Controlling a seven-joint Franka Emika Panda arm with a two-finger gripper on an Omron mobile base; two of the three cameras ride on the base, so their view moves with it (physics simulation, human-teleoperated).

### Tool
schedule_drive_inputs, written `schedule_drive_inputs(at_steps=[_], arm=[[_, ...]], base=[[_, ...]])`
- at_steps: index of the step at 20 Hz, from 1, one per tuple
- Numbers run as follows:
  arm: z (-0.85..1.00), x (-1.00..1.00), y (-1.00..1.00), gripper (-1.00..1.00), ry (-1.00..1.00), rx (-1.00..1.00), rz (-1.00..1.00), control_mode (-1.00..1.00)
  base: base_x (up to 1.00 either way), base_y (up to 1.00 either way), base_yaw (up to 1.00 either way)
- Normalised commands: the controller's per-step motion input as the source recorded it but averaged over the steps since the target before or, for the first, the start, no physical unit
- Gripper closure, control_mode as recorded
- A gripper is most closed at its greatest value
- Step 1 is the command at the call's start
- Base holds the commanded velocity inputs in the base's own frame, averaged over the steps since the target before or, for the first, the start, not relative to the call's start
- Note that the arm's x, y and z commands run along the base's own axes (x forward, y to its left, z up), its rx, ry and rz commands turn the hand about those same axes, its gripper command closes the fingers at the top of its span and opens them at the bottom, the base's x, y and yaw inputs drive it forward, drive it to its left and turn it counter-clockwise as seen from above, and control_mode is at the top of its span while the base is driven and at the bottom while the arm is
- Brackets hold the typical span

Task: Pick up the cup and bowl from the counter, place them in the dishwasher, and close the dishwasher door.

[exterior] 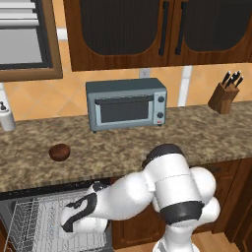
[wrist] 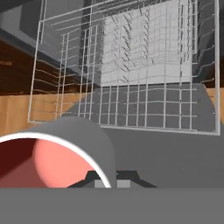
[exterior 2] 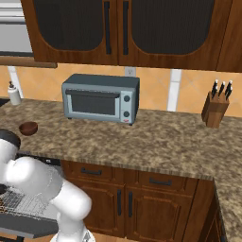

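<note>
**Cup over the rack**

The gripper (exterior: 69,227) is clamped tight on the cup (wrist: 57,159), low over the dishwasher (wrist: 144,78) rack. Released tilted, it could topple on the wires. The bowl (exterior: 59,152) waits on the counter (exterior: 147,142).

Both base views look forward and down over the counter (exterior: 123,147), sharing the toaster oven (exterior: 127,104); the hand view faces the dishwasher's wire rack (wrist: 131,74) closely.

A home kitchen is showing: toaster oven (exterior: 126,104) and knife block (exterior: 224,93) sitting on granite counter (exterior: 206,133), wood cabinets (exterior 2: 118,28) hanging above.
</note>
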Motion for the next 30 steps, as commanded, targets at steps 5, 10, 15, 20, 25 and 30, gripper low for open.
schedule_drive_inputs(at_steps=[5,10,15,20,25,30], arm=[[0.29,0.02,0.45,1.00,0.19,-0.15,0.00,-1.00],[0.39,0.28,0.54,1.00,0.22,-0.27,-0.02,-1.00],[0.14,0.21,0.55,1.00,0.12,-0.20,-0.06,-1.00],[-0.03,0.39,0.04,1.00,0.15,-0.07,-0.01,-1.00],[-0.08,0.32,0.00,1.00,0.05,0.00,0.00,-1.00],[-0.34,0.01,0.24,1.00,0.00,-0.08,0.00,-1.00]], base=[[0.00,0.00,0.00],[0.00,0.00,0.00],[0.00,0.00,0.00],[0.00,0.00,0.00],[0.00,0.00,0.00],[0.00,0.00,0.00]])
